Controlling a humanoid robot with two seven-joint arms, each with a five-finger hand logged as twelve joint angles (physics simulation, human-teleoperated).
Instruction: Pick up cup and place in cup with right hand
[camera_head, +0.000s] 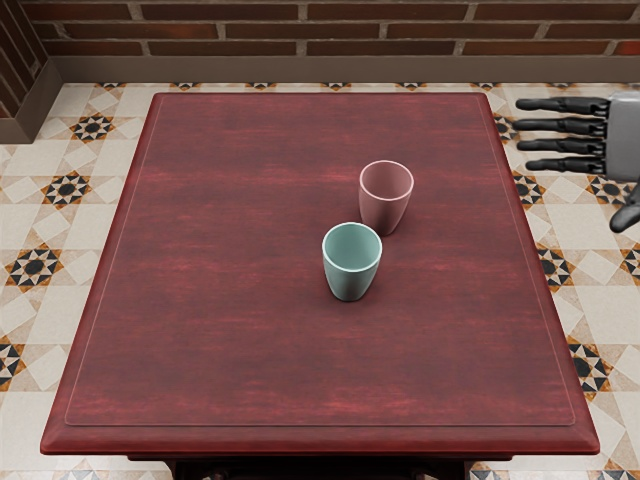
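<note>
My right hand (568, 135) reaches in from the right edge, beyond the table's right side, with its fingers straight and spread and nothing in them. A pink cup (384, 212) stands upright right of the table's middle. Nearer the front and slightly to its left, a light teal cup (350, 283) also stands upright, its mouth facing up. Both cups look empty inside, and neither is touched by the hand. The left arm does not show.
The dark red wooden table (220, 330) carries both cups. Behind it are a patterned tile floor (240, 88) and a brick wall (340, 30).
</note>
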